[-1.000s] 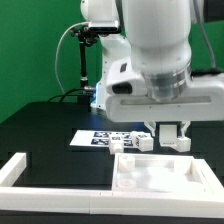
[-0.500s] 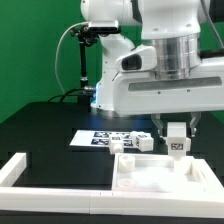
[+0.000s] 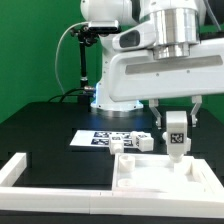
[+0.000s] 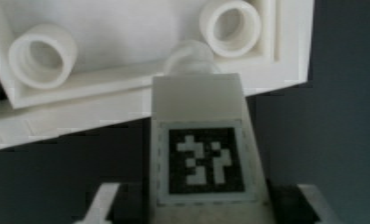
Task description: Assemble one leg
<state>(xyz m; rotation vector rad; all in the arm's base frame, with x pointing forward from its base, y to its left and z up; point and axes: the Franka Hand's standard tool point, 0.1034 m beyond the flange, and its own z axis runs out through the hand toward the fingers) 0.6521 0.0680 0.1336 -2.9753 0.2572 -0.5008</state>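
My gripper [image 3: 177, 117] is shut on a white leg [image 3: 177, 133] that carries a black marker tag, and holds it upright above the white tabletop part [image 3: 150, 176] at the front of the exterior view. In the wrist view the leg [image 4: 203, 130] fills the middle, its tip pointing at the white tabletop [image 4: 129, 60] with two round screw sockets [image 4: 232, 25]. The fingers [image 4: 114, 200] press on both sides of the leg. Other white legs [image 3: 132, 143] lie behind the tabletop.
The marker board [image 3: 100, 138] lies on the black table behind the parts. A white L-shaped frame [image 3: 25, 175] borders the front at the exterior view's left. The arm's base [image 3: 105, 95] stands at the back before a green wall.
The gripper has risen with the leg in it. The leg hangs clear above the tabletop part, and the arm's body has moved up in the view.
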